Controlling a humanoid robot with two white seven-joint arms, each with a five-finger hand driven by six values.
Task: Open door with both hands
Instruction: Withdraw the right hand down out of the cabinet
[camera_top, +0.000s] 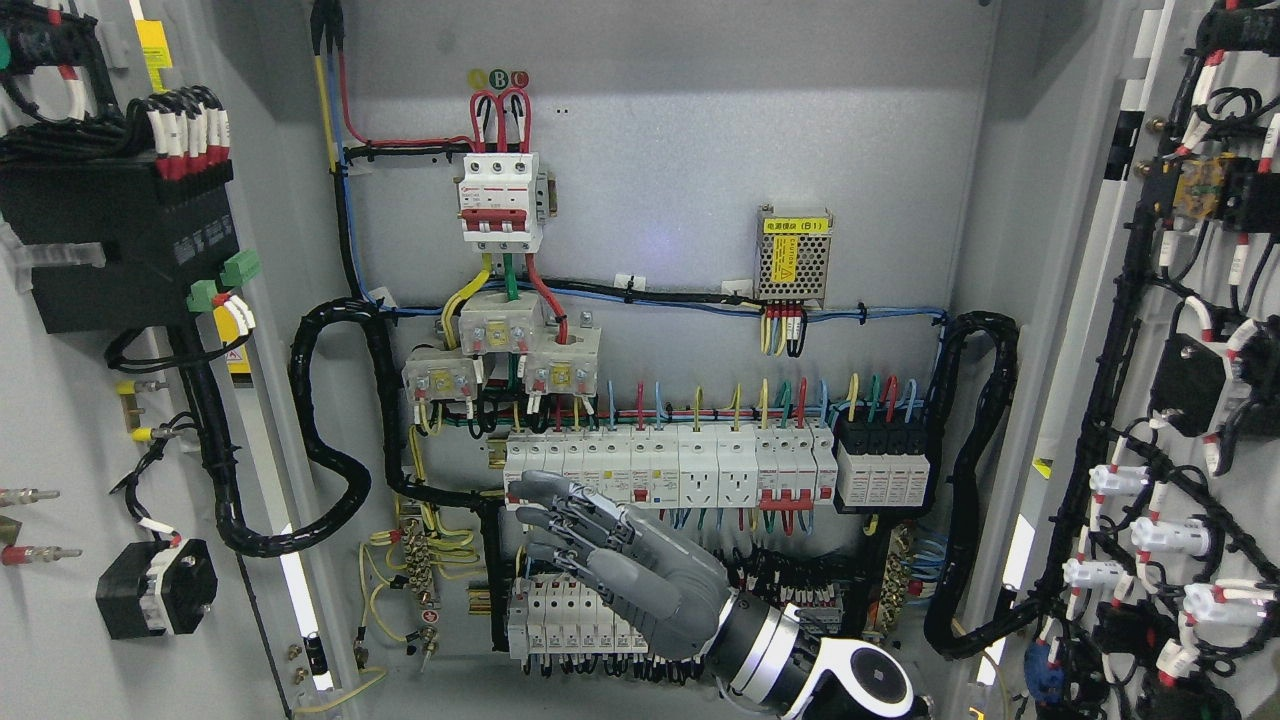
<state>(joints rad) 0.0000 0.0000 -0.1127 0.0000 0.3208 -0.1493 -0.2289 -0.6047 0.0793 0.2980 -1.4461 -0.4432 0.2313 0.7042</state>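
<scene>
Inside the grey steel electrical cabinet (650, 150) we find both doors already swung wide: the left grey metal door leaf (60, 400), carrying a black terminal block and black cable loom, stands open at the picture's left, and the right grey metal door leaf (1190, 420), hung with black wiring and white-capped components, stands open at the picture's right. Judged from that, the opening itself looks done. Our right hand (610, 565), grey and jointed with a black-and-white wrist, reaches in from the lower right with its fingers stretched out nearly flat and holding nothing; it hovers in front of the long row of white circuit breakers (670, 470), and whether the fingertips touch them we cannot tell. Our left hand is out of view. The risk, as we see it, lies there: any further forward or sideways drift could trip a breaker lever, or snag the thin coloured wires (760, 400) above the row or the yellow wires (400, 570) to the left, pulling one from its terminal.
</scene>
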